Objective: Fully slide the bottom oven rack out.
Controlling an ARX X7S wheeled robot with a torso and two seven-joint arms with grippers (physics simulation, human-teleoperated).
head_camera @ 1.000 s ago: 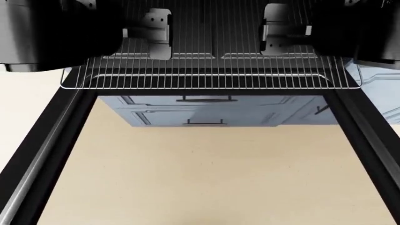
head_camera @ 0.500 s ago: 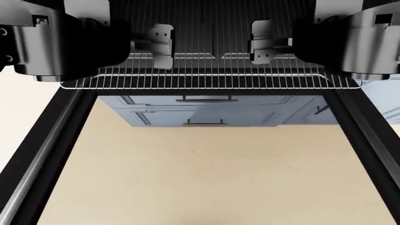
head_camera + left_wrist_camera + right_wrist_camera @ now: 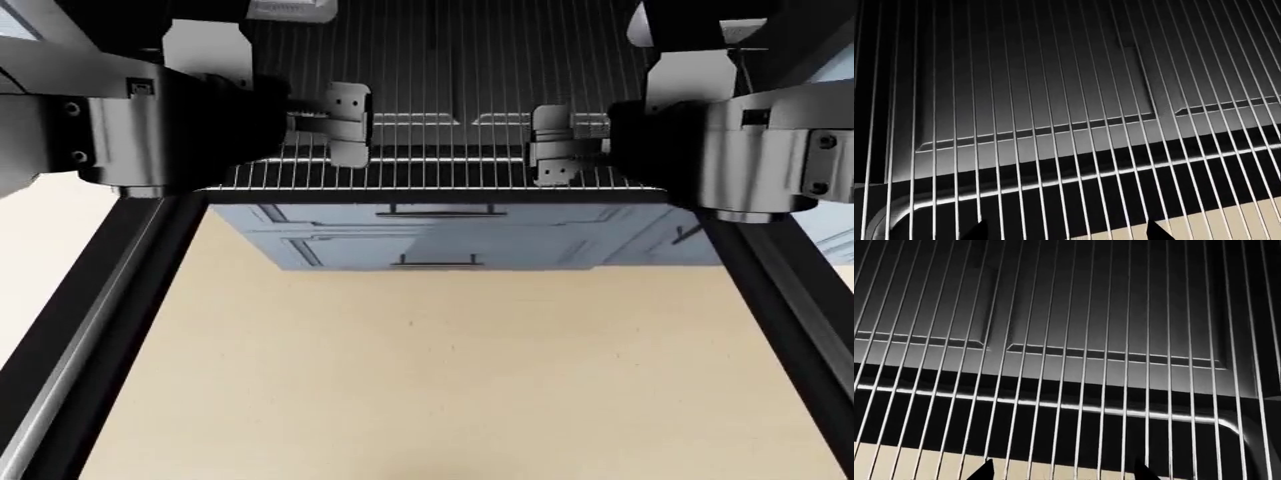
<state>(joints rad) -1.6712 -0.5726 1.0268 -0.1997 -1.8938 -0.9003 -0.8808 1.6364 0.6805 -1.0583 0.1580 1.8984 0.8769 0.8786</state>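
Observation:
The bottom oven rack (image 3: 441,175), a silver wire rack with many thin rods, sticks out of the dark oven over the open door. Its front rail runs across the left wrist view (image 3: 1074,175) and the right wrist view (image 3: 1054,405). My left gripper (image 3: 344,125) hangs over the rack's left half, just behind the front rail. My right gripper (image 3: 551,148) hangs over the right half, closer to the rail. Both are open and hold nothing. In each wrist view the dark fingertips stand wide apart at the frame edge (image 3: 1067,235) (image 3: 1064,475). The arms hide the rack's front corners.
The oven door (image 3: 107,300) lies open and flat below the rack, with a black frame and a glass pane. Beige floor and blue-grey drawer fronts (image 3: 434,240) show through the glass. The dark oven cavity lies behind the rack.
Both arms have drawn back toward me, so the grippers now sit nearer the rack's front rail. The arm bodies now cover the rack's front corners. The rack has not visibly moved.

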